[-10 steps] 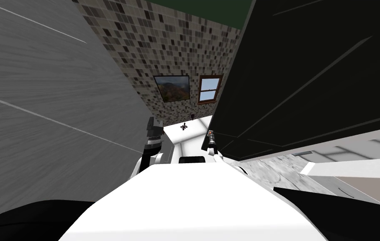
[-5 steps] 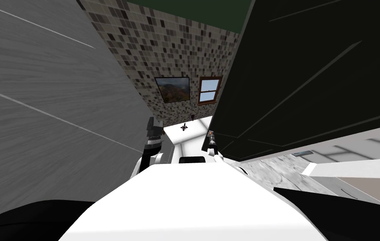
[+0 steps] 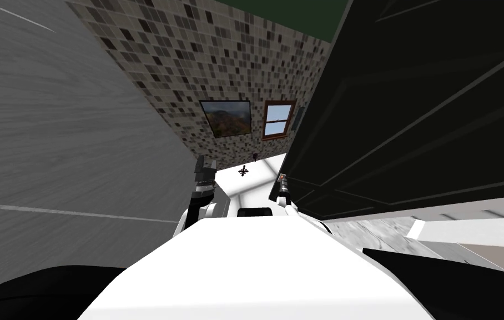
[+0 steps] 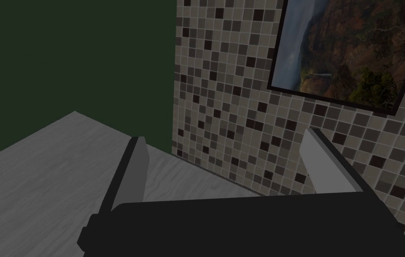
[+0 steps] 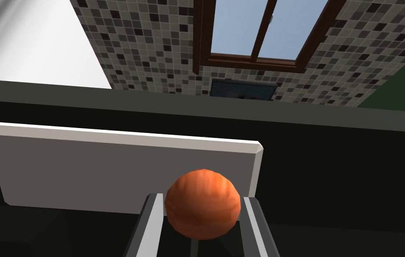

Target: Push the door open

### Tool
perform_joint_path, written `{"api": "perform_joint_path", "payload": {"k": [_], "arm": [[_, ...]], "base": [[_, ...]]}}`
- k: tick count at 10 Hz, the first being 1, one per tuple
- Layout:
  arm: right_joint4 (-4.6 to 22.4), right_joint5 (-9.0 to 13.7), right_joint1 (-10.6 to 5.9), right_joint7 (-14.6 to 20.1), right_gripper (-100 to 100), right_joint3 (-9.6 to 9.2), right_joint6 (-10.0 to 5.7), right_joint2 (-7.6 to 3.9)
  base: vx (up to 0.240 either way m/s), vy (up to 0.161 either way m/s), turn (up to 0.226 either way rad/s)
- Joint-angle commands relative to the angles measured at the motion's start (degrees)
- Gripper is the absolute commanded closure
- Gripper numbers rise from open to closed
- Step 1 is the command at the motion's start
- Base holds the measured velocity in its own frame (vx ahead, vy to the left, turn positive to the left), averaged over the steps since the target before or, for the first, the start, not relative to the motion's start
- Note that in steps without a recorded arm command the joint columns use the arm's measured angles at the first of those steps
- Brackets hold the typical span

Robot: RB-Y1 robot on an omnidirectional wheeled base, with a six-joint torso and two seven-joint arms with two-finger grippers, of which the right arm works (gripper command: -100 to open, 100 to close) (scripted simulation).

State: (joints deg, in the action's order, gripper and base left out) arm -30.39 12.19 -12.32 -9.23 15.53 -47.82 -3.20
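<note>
A dark, panelled door (image 3: pixel 423 111) takes up the right side of the head view, its free edge close to my right hand. In the right wrist view an orange round knob (image 5: pixel 202 203) sits on a light grey plate (image 5: pixel 85 169) fixed to the dark door (image 5: pixel 353 178). My right gripper (image 5: pixel 201 201) is shut on the knob, one finger against each side. The same gripper (image 3: pixel 282 179) appears small at the door's edge in the head view. My left gripper (image 3: pixel 206 162) is raised beside a grey wall, and its fingers (image 4: pixel 134 169) stand wide apart, open (image 4: pixel 226 136), holding nothing.
A grey wood-grain wall (image 3: pixel 51 139) runs close along my left. Ahead is a mosaic-tiled wall (image 3: pixel 217 61) with a framed landscape picture (image 3: pixel 226 116) and a brown-framed window (image 3: pixel 277 118). A pale floor (image 3: pixel 251 183) lies between wall and door. Light furniture (image 3: pixel 467 228) stands low on the right.
The whole head view has shifted, so I have moved. The door now covers more of the right side and the pale strip under it is narrower. Both arms keep their poses.
</note>
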Motion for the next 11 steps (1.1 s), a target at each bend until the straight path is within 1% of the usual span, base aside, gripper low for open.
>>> {"api": "perform_joint_path", "payload": {"k": [1, 2, 3, 7, 8, 9, 10, 11], "arm": [[-1.51, 0.68, 0.58, -0.37, 100, 1.11, 0.3, -0.46], [-1.51, 0.68, 0.58, -0.37, 100, 1.11, 0.3, -0.46], [-1.52, 1.45, 0.6, -0.76, 100, 2.26, 0.25, -0.5], [-1.53, 2.68, 0.64, -1.38, 100, 4.08, 0.17, -0.04], [-2.53, 2.44, 1.4, -1.53, 100, 3.74, 1.03, 0.26], [-2.66, 3.13, 1.42, -1.93, 100, 4.78, 0.83, -0.37], [-2.66, 3.44, 1.45, -2.13, 100, 5.26, 0.75, -0.58], [-2.66, 3.44, 1.45, -2.13, 100, 5.26, 0.75, -0.58]], "base": [[0.213, 0.01, -0.049], [0.119, 0.017, -0.013], [0.16, 0.044, -0.043], [0.188, 0.023, -0.057], [0.086, 0.005, -0.026], [0.146, -0.007, -0.032], [0.184, -0.006, -0.033], [0.141, 0.004, -0.016]]}}
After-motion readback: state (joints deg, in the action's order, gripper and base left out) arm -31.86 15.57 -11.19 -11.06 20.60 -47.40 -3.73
